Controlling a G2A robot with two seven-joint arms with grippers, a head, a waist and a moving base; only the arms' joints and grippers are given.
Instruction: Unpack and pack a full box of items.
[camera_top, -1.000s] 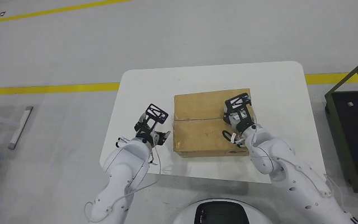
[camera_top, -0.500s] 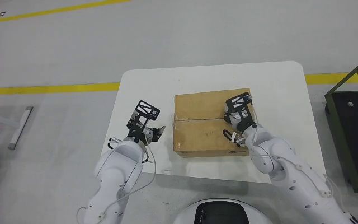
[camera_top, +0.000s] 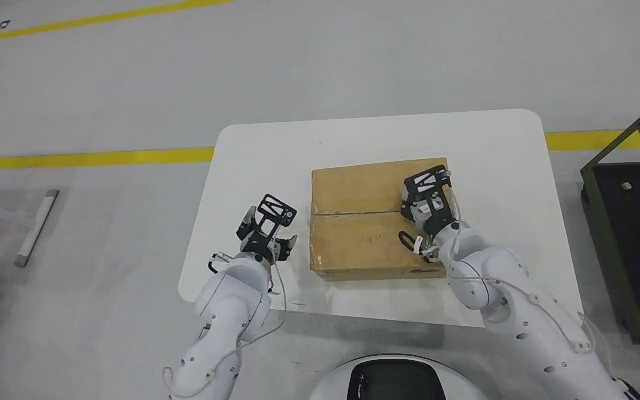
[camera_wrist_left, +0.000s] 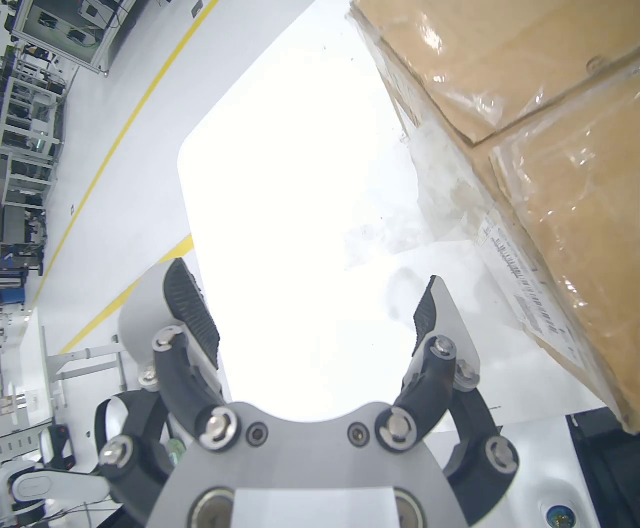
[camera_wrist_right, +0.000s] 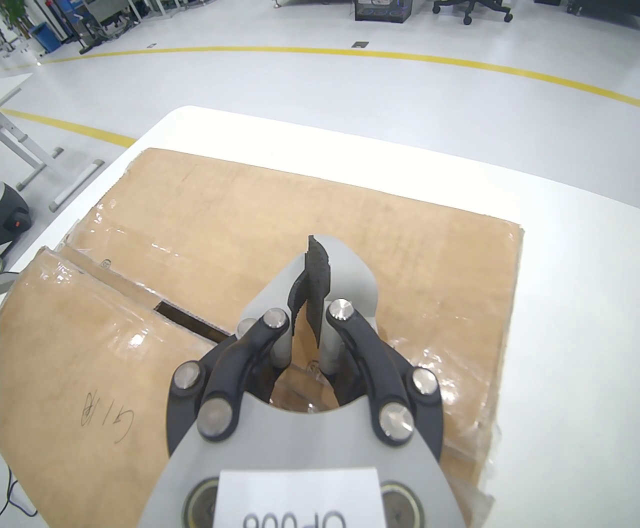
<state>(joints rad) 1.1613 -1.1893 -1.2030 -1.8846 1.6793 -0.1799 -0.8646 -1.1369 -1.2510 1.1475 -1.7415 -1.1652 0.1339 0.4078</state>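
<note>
We are holding the left gripper (camera_wrist_left: 305, 285) spread over the white table (camera_top: 260, 160) beside the box (camera_top: 360, 190), the right gripper (camera_wrist_right: 312, 260) closed above it, yellow-lined floor (camera_top: 300, 60) around.

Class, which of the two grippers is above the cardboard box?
The right gripper: it is shut and sits over the top of the box, near the seam between the flaps. The left gripper is open above the bare table beside the box.

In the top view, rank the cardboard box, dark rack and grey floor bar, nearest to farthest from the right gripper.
1. Cardboard box, directly beneath the right gripper.
2. Dark rack, off the table's right side.
3. Grey bar, on the floor, far left.
</note>
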